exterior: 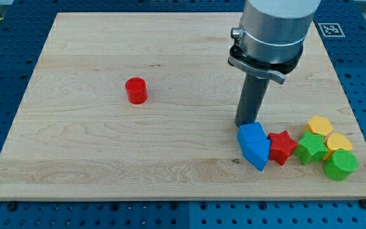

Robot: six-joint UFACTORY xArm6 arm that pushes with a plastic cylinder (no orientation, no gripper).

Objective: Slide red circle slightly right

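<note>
camera view showed the red circle [135,90] alone, my tip [244,125] bare, touching only the blue block [254,145], well right of it. it looked light, rigid, slidey; i judged its left side the place to push.

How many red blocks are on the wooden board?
2. The red circle stands alone left of the board's centre. The red star sits in the cluster at the view's lower right, beside the blue block. None seems hidden, though the rod blocks a small area.
</note>
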